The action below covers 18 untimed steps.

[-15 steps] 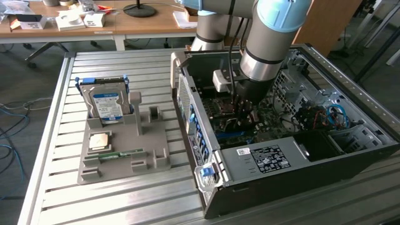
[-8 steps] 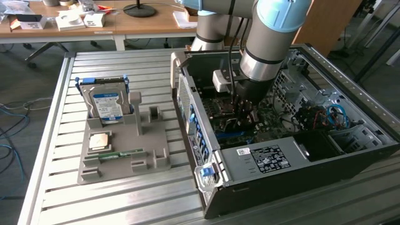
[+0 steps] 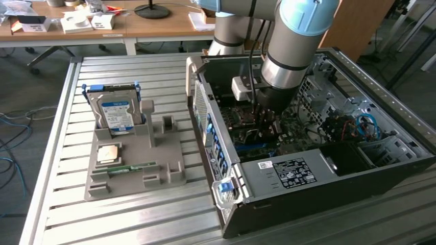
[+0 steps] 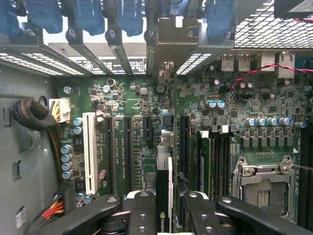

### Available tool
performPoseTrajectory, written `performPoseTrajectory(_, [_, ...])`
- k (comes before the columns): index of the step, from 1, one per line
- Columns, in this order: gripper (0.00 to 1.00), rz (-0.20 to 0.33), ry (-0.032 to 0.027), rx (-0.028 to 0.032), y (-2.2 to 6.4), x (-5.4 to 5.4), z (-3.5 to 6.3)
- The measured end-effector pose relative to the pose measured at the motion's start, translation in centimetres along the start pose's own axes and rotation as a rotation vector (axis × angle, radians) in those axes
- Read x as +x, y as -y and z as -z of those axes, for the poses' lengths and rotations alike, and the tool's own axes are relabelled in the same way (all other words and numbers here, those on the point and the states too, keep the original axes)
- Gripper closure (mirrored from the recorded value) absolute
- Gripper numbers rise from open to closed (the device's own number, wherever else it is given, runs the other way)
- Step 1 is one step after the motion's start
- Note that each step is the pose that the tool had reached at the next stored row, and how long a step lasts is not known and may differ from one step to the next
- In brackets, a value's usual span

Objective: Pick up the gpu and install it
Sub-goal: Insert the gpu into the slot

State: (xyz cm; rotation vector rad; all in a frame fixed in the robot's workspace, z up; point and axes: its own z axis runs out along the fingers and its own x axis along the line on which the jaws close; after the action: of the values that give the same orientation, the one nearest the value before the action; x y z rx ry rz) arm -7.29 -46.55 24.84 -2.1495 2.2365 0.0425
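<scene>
On the wrist view, my end effector [image 4: 167,213] pinches the gpu [image 4: 163,181], which stands edge-on between its fingers over the motherboard [image 4: 137,112] slots. The exterior view adds the surroundings. The arm reaches down into the open computer case [image 3: 307,204]. Beside the case on the worktop [image 3: 156,219], a grey holder [image 3: 163,153] carries an upright hard drive [image 3: 116,113] and a flat memory stick [image 3: 127,167].

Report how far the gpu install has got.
Done: the gpu is picked up and inside the case. In hand: the gripper clamps it edge-on over the motherboard. Left: seating; whether it has entered a slot cannot be told.
</scene>
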Motion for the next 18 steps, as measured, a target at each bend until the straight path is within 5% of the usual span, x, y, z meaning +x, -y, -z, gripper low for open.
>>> performPoseTrajectory(18, [0.74,0.0,0.0013,0.0001,-0.01,0.01,-0.24])
